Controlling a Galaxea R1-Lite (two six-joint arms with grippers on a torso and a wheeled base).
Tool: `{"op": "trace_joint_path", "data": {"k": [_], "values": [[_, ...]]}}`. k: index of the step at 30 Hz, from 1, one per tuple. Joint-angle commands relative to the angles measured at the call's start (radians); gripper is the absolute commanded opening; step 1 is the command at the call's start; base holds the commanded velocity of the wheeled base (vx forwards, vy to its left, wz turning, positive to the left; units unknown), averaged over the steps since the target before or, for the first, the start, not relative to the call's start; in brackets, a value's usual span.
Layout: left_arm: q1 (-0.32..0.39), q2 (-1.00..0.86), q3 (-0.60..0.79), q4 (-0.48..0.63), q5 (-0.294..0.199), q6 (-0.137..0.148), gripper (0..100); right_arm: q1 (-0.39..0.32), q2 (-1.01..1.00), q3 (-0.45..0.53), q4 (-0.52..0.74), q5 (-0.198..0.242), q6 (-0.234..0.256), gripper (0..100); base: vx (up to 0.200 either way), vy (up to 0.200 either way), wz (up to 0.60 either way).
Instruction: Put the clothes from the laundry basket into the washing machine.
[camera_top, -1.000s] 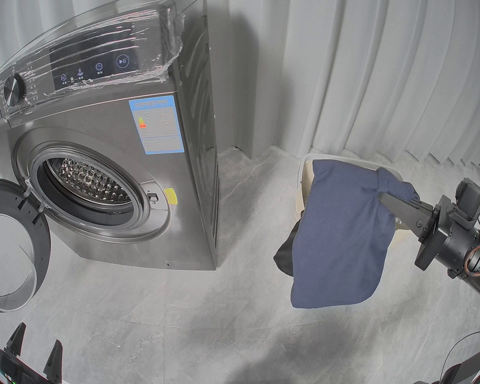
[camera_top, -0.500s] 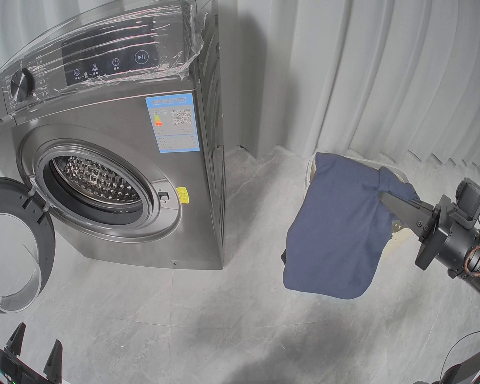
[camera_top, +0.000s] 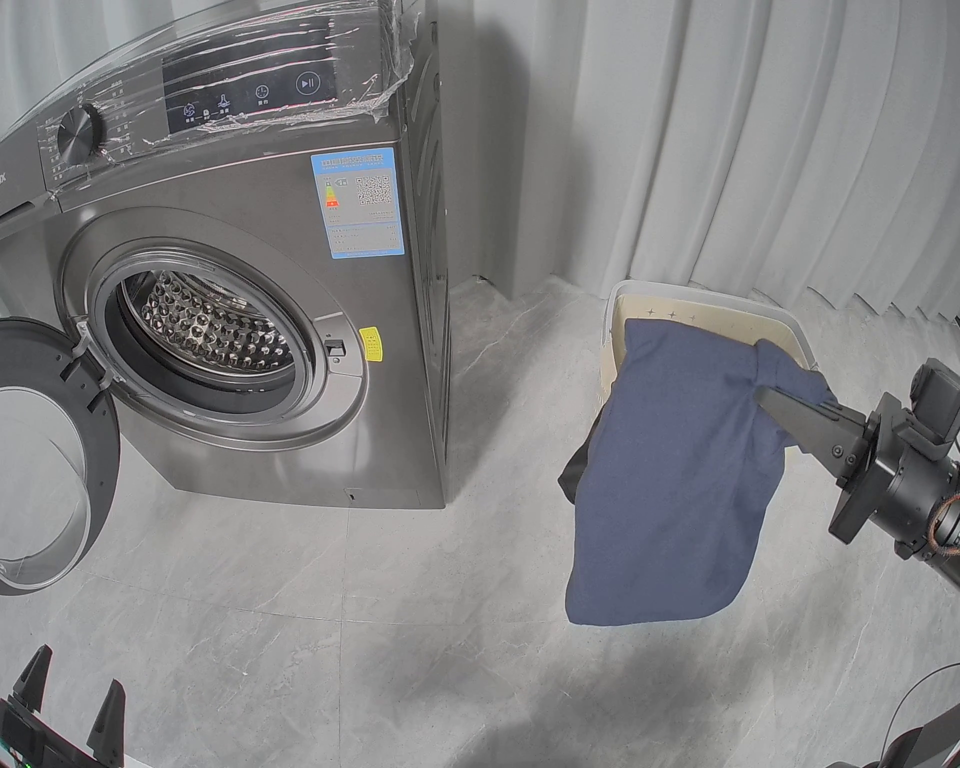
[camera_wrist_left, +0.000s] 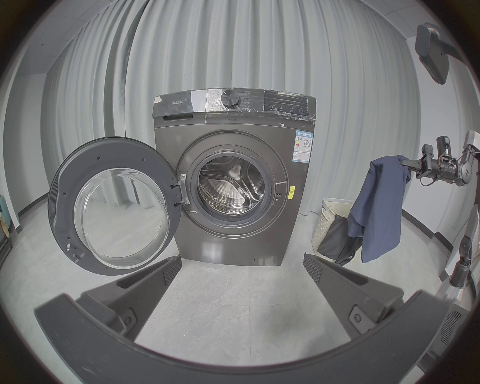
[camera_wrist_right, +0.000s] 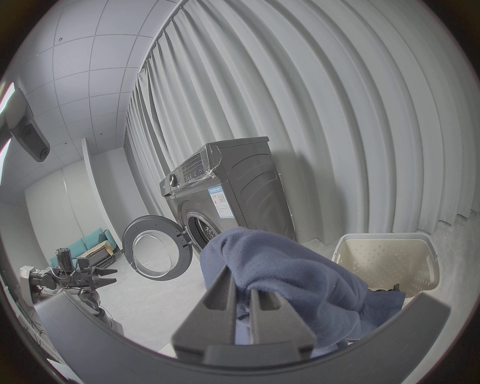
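Head view: right pincer (camera_top: 790, 405) clamped on blue garment (camera_top: 680, 480), cloth hanging below it, laundry basket (camera_top: 700, 298) just beneath. Carry step, load lifted but not yet delivered; next move calls for a long swing well left of the pincer to the washing machine (camera_top: 400, 330), into its open drum (camera_top: 210, 335)

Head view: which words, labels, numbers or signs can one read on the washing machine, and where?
Control panel: a play-pause sign; captions too small to read.
Blue label: print too small to read.
Yellow sticker: print too small to read.
Dial: marks around it too small to read.
Nothing on the washing machine can be quoted.
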Motion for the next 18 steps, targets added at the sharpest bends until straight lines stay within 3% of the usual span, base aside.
{"op": "trace_joint_path", "data": {"k": [1,18], "values": [[0.001,-0.015,0.018,0.000,0.000,0.000,100,0.000,0.000,0.000,0.000,0.000,0.000,0,0.000,0.200,0.00],[-0.001,-0.015,0.018,-0.001,0.000,0.000,100,0.000,0.000,0.000,0.000,0.000,0.000,0,0.000,0.200,0.00]]}}
